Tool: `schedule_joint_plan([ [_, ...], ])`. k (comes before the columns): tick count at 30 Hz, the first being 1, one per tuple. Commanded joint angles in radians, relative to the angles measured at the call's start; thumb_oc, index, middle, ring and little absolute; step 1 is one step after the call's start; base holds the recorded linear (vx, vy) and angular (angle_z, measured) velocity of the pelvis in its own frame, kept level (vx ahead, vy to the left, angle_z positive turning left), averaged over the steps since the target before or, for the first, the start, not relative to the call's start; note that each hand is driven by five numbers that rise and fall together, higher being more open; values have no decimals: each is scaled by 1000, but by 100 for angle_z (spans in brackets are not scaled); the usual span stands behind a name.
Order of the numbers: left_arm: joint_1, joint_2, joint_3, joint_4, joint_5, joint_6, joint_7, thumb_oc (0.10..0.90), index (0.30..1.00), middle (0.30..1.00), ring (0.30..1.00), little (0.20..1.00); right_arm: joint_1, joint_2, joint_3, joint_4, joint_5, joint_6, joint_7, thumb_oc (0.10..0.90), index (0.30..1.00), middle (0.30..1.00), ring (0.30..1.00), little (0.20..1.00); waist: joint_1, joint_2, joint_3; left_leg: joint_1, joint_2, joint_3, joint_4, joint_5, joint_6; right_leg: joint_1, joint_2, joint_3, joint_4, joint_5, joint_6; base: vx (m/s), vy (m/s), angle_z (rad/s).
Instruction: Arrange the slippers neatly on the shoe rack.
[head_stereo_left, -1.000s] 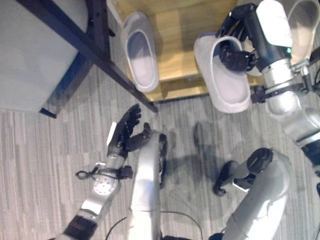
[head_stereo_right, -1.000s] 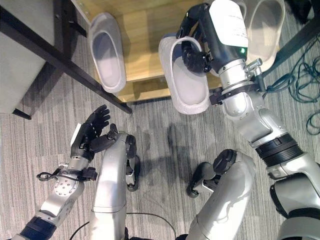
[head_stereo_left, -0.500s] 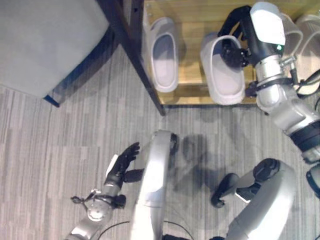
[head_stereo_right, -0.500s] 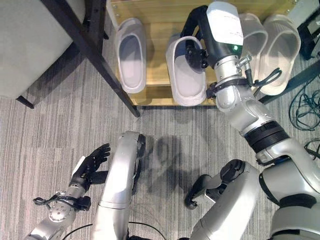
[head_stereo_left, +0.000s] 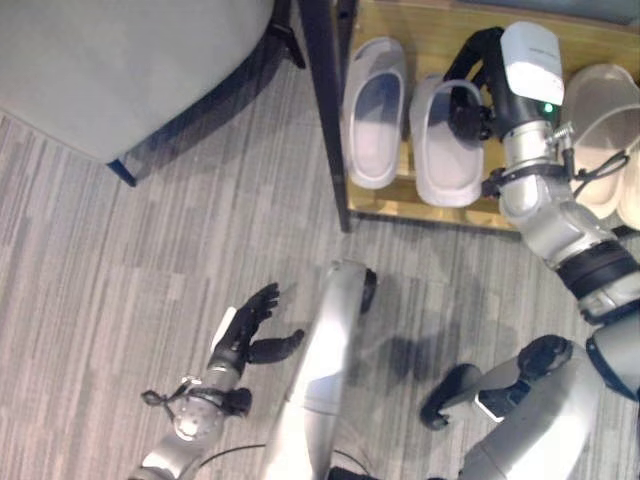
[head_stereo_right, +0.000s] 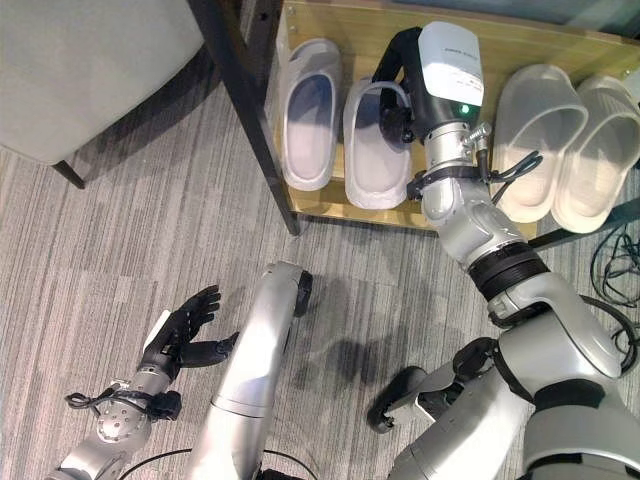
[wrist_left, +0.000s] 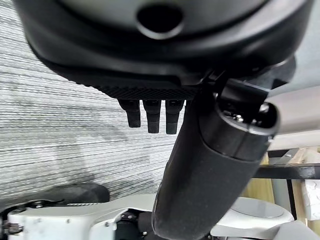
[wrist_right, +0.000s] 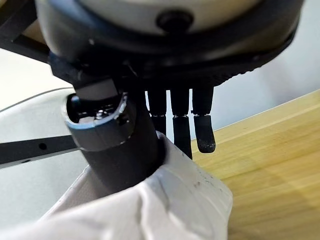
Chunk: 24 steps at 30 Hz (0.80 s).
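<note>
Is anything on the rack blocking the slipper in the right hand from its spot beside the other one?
Nothing visible. The right hand grips the slipper, already over the rack beside the other slipper; the beige pair lies clear on the far side.

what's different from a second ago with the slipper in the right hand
The right hand has carried the white slipper from out over the floor edge onto the wooden shoe rack, setting it down beside the other white slipper. Its fingers remain hooked on the slipper's strap. The camera also shifted. The left hand stays open and idle over the carpet, and the beige pair sits unmoved.
</note>
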Motion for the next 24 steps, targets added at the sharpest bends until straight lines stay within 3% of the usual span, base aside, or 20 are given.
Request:
schedule_joint_plan([
  [1, -16, 65, -25, -104, -29, -94, -7, 800, 900, 900, 900, 900, -243, -43, -6, 34, 41, -30, -97, 800, 900, 900, 900, 900, 47, 36, -30, -56, 31, -71, -48, -103, 14, 83, -10, 78, 47, -31, -60, -8, 25, 9],
  [13, 2, 65, -22, -93, -50, -75, -10, 800, 900, 900, 900, 900, -313, -6, 123, 97, 136, -63, -2, 800, 900, 900, 900, 900, 16, 2, -30, -56, 59, -60, -20, -110, -2, 45, 8, 101, 77, -31, -81, -6, 16, -2],
  [24, 36, 53, 13, -77, -51, -57, -10, 800, 900, 900, 900, 900, -237, -20, 91, -43, 208, -93, 46, 800, 900, 900, 900, 900, -23, -32, -30, -56, 79, -48, -11, -105, -14, -14, 33, 143, 118, -47, -87, -19, 5, -6],
])
